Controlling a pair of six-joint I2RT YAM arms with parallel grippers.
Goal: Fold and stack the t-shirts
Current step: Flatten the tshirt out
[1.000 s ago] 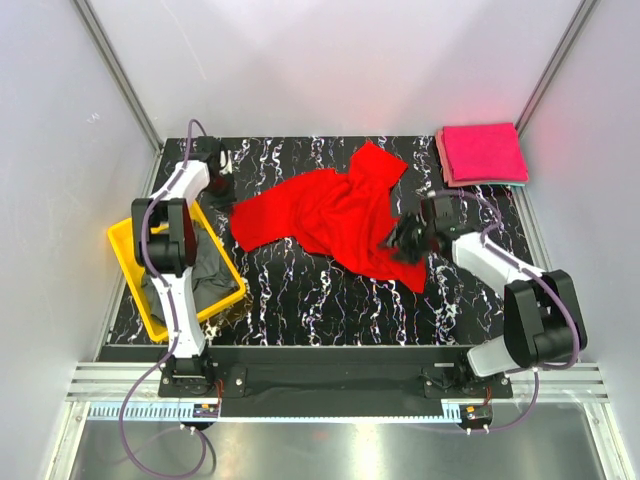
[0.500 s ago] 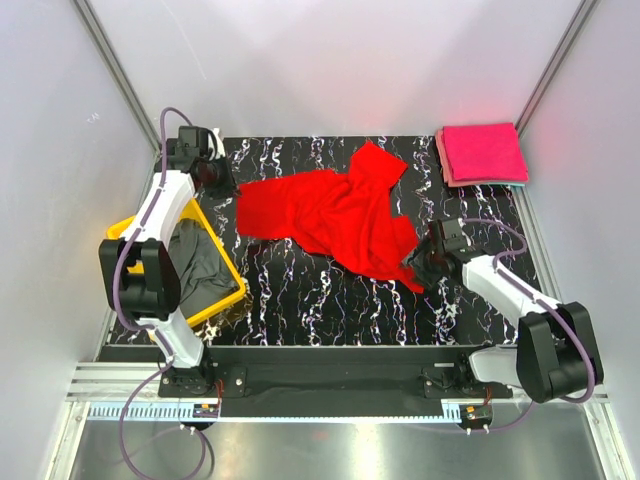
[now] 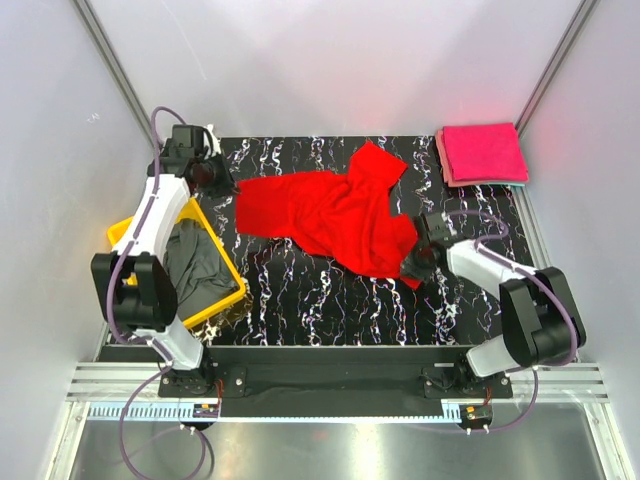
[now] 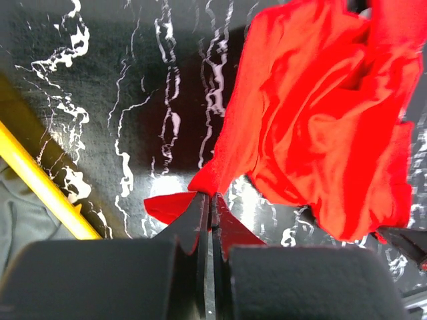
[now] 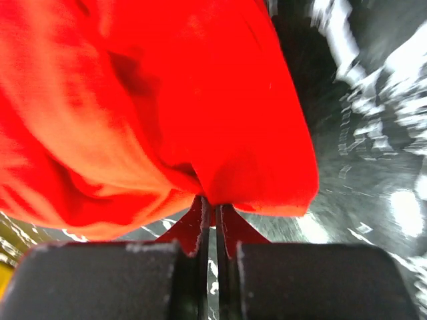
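Observation:
A bright red t-shirt [image 3: 335, 215] lies crumpled across the middle of the black marbled table [image 3: 330, 295]. My left gripper [image 3: 215, 180] is shut on its left corner, red cloth [image 4: 220, 173] pinched at the fingertips [image 4: 208, 197]. My right gripper [image 3: 412, 262] is shut on the shirt's lower right edge [image 5: 253, 173], cloth bunched at its tips [image 5: 215, 205]. Folded magenta-pink t-shirts [image 3: 483, 153] are stacked at the back right corner. A dark grey t-shirt [image 3: 195, 265] lies in the yellow tray [image 3: 225, 300].
The yellow tray sits at the table's left edge beside the left arm; its rim [image 4: 40, 187] shows in the left wrist view. White enclosure walls and metal posts surround the table. A rail runs along the near edge [image 3: 330, 380].
The right gripper moved from the shirt's right side to its lower right edge and shut on it. The left arm swung back toward the far left, keeping hold of the shirt corner.

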